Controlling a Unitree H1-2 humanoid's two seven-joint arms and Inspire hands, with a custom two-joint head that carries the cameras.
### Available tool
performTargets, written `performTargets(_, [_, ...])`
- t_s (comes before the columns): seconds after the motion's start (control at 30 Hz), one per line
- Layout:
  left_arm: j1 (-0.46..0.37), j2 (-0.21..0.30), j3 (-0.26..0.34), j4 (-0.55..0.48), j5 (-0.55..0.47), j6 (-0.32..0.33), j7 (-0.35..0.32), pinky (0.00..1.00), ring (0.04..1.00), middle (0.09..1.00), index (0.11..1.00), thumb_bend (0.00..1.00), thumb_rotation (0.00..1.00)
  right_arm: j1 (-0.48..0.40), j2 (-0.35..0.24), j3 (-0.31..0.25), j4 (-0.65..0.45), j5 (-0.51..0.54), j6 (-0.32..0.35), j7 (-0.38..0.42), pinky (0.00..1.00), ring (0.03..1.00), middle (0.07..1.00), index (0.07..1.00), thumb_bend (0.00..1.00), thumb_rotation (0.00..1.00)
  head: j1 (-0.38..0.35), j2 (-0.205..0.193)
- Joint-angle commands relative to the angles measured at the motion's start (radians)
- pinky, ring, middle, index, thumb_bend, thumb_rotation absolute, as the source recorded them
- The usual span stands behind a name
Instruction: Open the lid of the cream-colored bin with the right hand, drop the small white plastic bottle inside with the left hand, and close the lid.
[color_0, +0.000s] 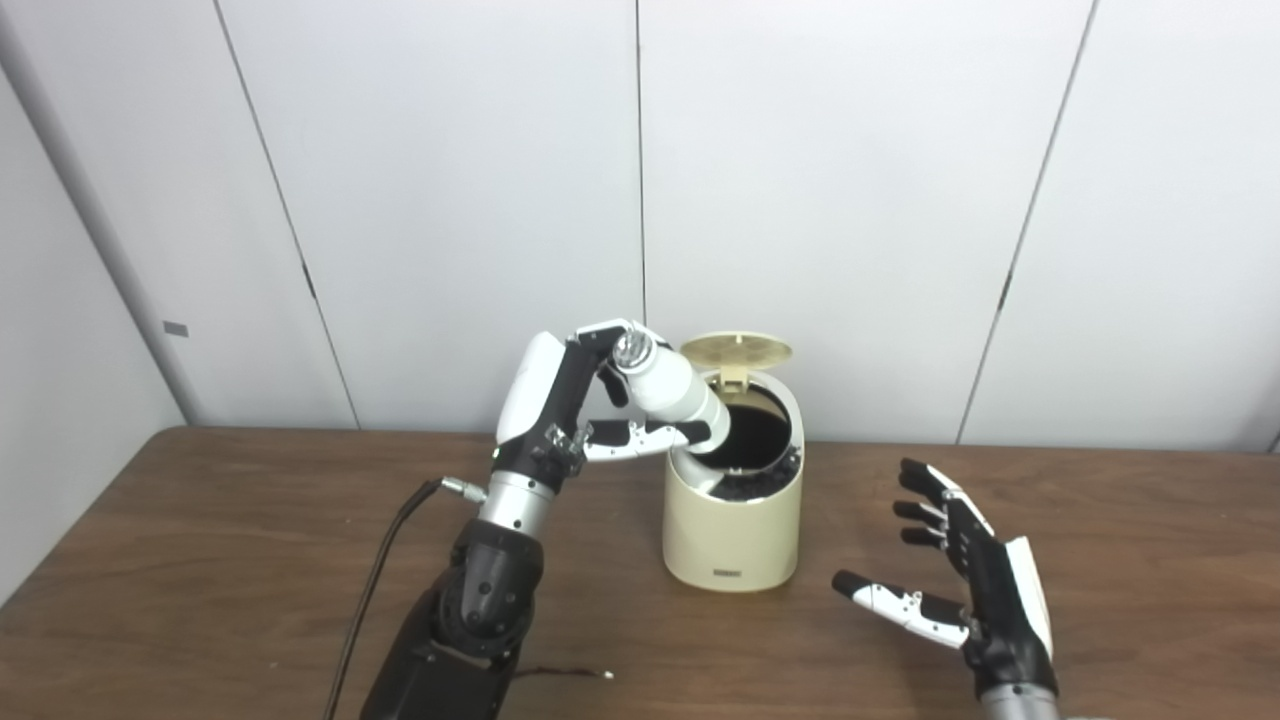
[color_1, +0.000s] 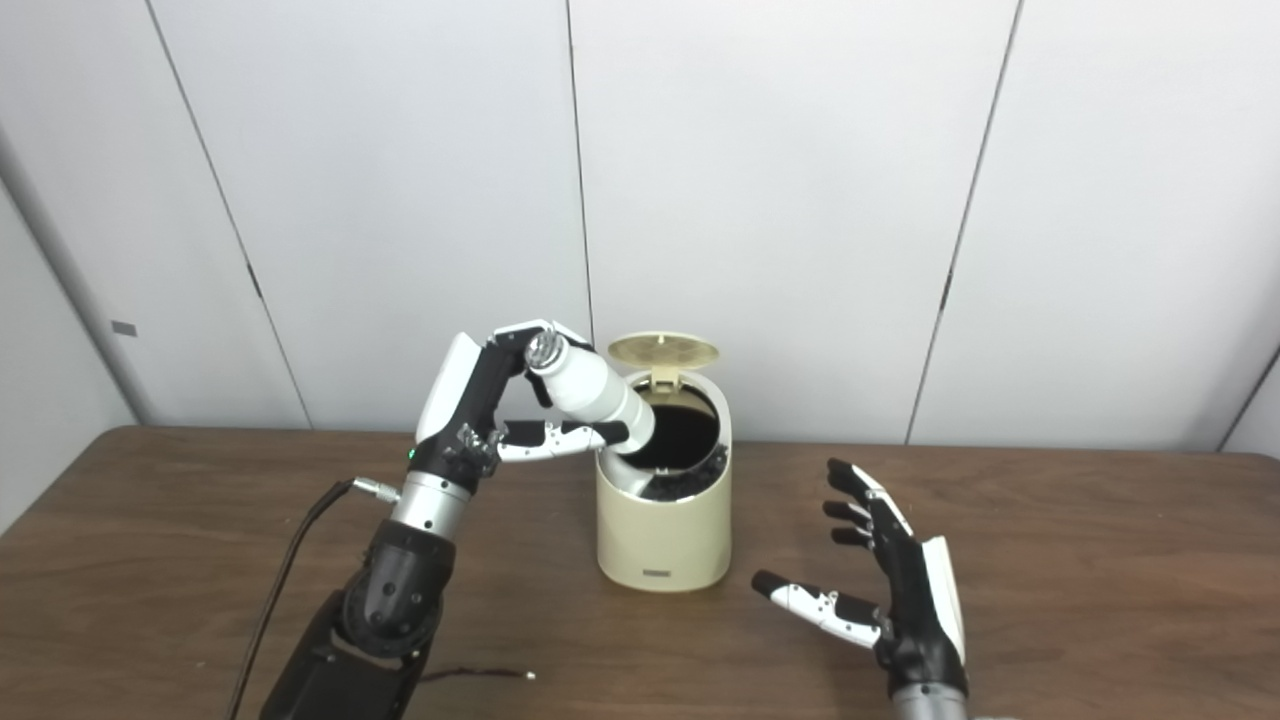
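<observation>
The cream-colored bin (color_0: 733, 530) stands on the brown table (color_0: 200, 560) with its lid (color_0: 737, 349) flipped up at the back and its dark inside showing. My left hand (color_0: 575, 400) is raised at the bin's left rim, shut on the small white plastic bottle (color_0: 672, 392). The bottle tilts down to the right, its lower end over the opening, its cap end up by my fingers. My right hand (color_0: 960, 570) hovers low over the table, right of the bin, open and holding nothing.
A black cable (color_0: 375, 585) hangs from my left wrist beside the arm, and a thin wire (color_0: 565, 673) lies near the front edge. White wall panels (color_0: 850, 200) stand close behind the table.
</observation>
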Motion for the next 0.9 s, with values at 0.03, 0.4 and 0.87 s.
performTargets(0.03, [-0.038,-0.011,0.001,0.023,0.013,-0.070,0.059,0.33,0.419,0.471,0.502,0.50,0.00,-0.024,0.007,0.001,-0.040,-0.009,-0.012,-0.010,0.68,0.763,0.839,0.833,0.78,0.22,-0.002,0.003])
performTargets(0.4, [-0.049,-0.031,0.000,0.150,0.039,-0.136,0.139,0.35,0.427,0.492,0.485,0.50,0.00,-0.022,0.009,0.002,-0.053,-0.015,-0.011,-0.009,0.68,0.763,0.836,0.834,0.77,0.23,-0.007,0.007])
performTargets(0.87, [-0.055,-0.028,-0.010,0.207,0.053,-0.125,0.161,0.36,0.430,0.481,0.489,0.51,0.00,-0.019,0.015,0.001,-0.063,-0.013,-0.006,-0.006,0.67,0.759,0.834,0.835,0.78,0.25,-0.012,0.013])
